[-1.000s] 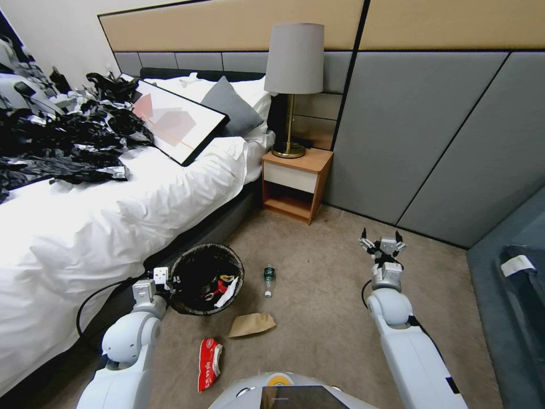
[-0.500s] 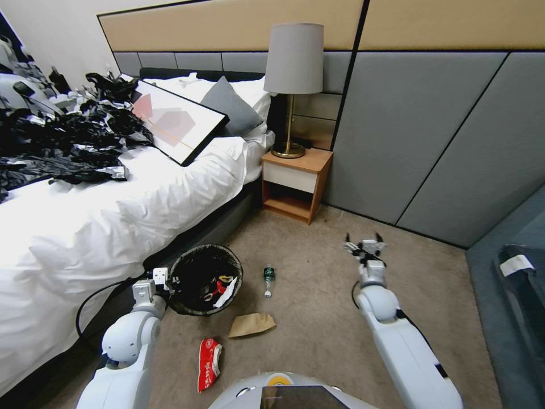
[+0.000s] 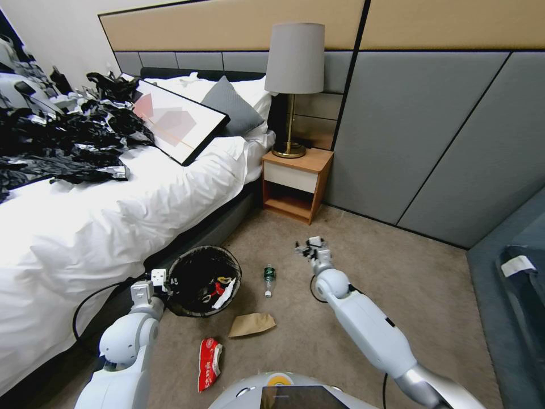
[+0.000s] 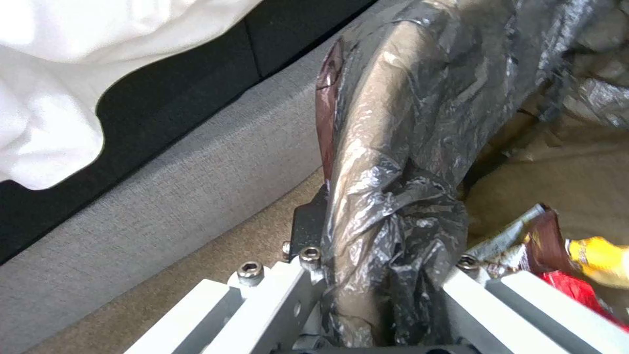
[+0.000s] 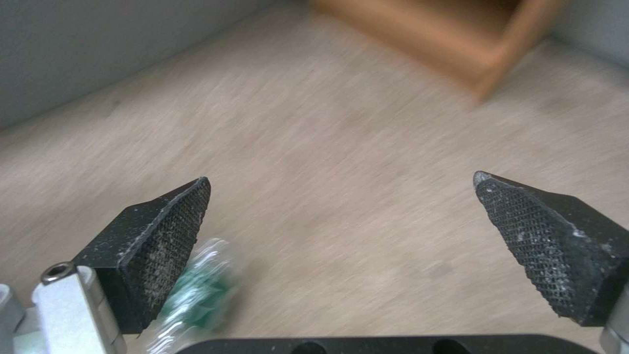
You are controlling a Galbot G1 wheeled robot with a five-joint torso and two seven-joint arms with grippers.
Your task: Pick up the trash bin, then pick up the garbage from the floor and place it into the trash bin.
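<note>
The left gripper (image 3: pixel 163 279) clamps the black-bag-lined rim of the round trash bin (image 3: pixel 203 279) beside the bed; the right gripper (image 3: pixel 309 248), spread wide, hovers near the green-labelled clear plastic bottle (image 3: pixel 268 280), which lies pointing away from the wooden nightstand (image 3: pixel 295 184).

The right tool (image 3: pixel 309 248), jaws spread wide, is swinging leftward across the carpet toward the small bottle (image 3: pixel 268 279).

left gripper (image 3: pixel 164 280) low at end of bent left arm, clamped on bin rim (image 4: pixel 367 162); right arm stretched forward, right gripper (image 5: pixel 341 246) fingers (image 5: pixel 164 236) spread wide apart, nothing between
</note>
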